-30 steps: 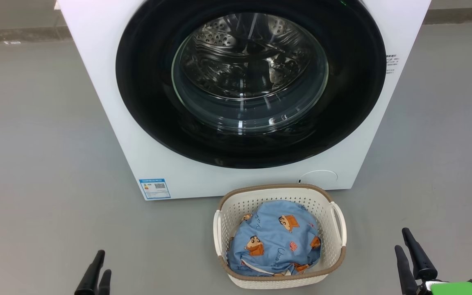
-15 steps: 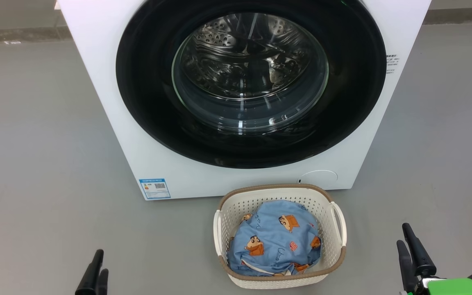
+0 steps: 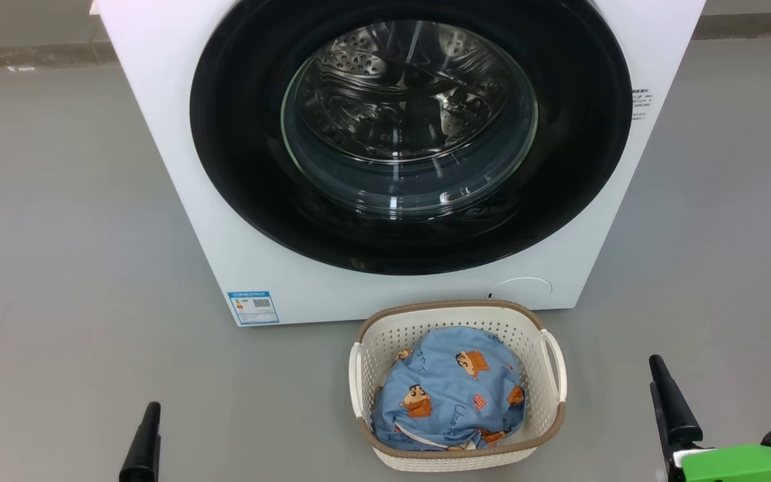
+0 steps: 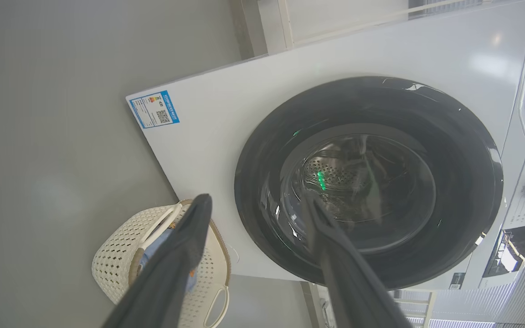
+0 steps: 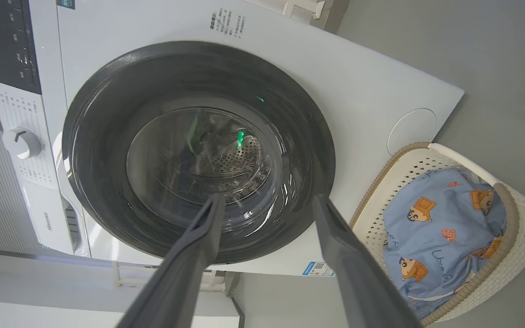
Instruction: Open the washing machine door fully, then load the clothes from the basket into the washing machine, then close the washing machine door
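Washing machine door [image 3: 409, 120] looks shut on the washing machine [image 3: 178, 167], though glare makes it hard to be sure; basket [image 3: 452, 308] sits on the floor [image 3: 57, 268] just in front, clothes [image 3: 449, 391] bunched inside; left tool [image 4: 255, 200] and right tool [image 5: 268, 200] both spread wide, holding nothing.

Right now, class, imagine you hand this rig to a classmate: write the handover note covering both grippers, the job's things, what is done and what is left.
Left gripper: open, empty, fingers pointing toward the washing machine door, clear of it.
Right gripper: open, empty, pointing likewise.
Door shut on the washing machine; clothes in the basket on the floor in front.
Done: nothing.
Left: open door fully, load clothes, close door.
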{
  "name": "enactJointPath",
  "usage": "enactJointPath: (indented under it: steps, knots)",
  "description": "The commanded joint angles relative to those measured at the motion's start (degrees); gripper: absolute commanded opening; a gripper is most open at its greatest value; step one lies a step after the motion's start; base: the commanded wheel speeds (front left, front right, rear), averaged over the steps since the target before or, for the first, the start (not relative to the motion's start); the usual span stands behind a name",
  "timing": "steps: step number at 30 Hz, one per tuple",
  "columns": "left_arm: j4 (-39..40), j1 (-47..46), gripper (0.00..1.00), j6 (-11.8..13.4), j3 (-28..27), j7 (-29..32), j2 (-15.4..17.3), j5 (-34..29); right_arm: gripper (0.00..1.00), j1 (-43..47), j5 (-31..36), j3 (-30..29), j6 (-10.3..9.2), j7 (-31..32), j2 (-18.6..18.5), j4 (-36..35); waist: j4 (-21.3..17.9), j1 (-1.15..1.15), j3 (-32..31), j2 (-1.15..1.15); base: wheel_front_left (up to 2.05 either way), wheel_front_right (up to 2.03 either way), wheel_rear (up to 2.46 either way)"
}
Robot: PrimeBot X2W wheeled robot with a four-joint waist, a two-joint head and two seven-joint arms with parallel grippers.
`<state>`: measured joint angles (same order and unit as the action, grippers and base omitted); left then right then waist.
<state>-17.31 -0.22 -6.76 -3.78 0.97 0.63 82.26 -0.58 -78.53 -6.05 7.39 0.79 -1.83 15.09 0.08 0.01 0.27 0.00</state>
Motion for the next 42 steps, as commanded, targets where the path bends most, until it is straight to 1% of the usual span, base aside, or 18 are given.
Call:
enactJointPath:
  steps: [1,10,12,14,15,18,25,26,42]
  knots:
    - [2.0,-0.9,1.00,-0.2,-0.9,-0.8,1.0,-2.5,1.00,-0.9,2.5,0.8,0.03,-0.7,-0.5,-2.1,0.0,-0.01,0.0,0.00,0.00,0.00,0.00]
    - [3.8,-0.5,1.00,-0.3,-1.4,-2.3,1.2,-11.1,1.00,-1.2,12.2,2.3,0.04,-2.2,-1.3,-3.7,0.0,-0.01,0.2,0.00,0.00,0.00,0.00]
    - [4.3,-0.4,1.00,-0.3,-1.5,-2.8,1.2,-14.5,1.00,-1.3,15.6,3.0,0.04,-2.7,-1.6,-4.1,0.0,-0.01,0.2,0.00,0.00,0.00,0.00]
    - [4.5,-0.3,1.00,-0.3,-1.4,-3.2,1.2,-16.6,1.00,-1.4,17.8,3.6,0.04,-3.1,-1.9,-4.3,0.0,-0.01,0.3,0.00,0.00,0.00,0.00]
    - [4.5,-0.3,1.00,-0.3,-1.4,-3.2,1.2,-16.6,1.00,-1.4,17.8,3.6,0.04,-3.1,-1.9,-4.3,0.0,-0.01,0.3,0.00,0.00,0.00,0.00]
    - [5.2,-0.1,1.00,-0.3,-1.2,-3.8,1.3,-21.2,1.00,-1.5,22.5,4.9,0.04,-3.7,-2.7,-4.6,0.0,-0.01,0.3,0.00,0.00,0.00,0.00]
    - [6.1,0.3,1.00,0.0,-0.8,-5.0,1.4,-28.2,1.00,-1.6,29.5,6.6,0.05,-4.9,-3.7,-5.1,0.1,-0.01,0.1,0.00,0.00,0.00,0.00]
    - [6.1,0.3,1.00,0.0,-0.8,-5.0,1.4,-28.2,1.00,-1.6,29.5,6.6,0.05,-4.9,-3.7,-5.1,0.1,-0.01,0.1,0.00,0.00,0.00,0.00]
    - [8.7,1.7,1.00,0.5,0.5,-7.7,1.9,-45.7,1.00,-1.7,42.0,9.7,0.06,-7.6,-5.2,-5.1,0.1,-0.01,0.1,0.00,0.00,0.00,0.00]
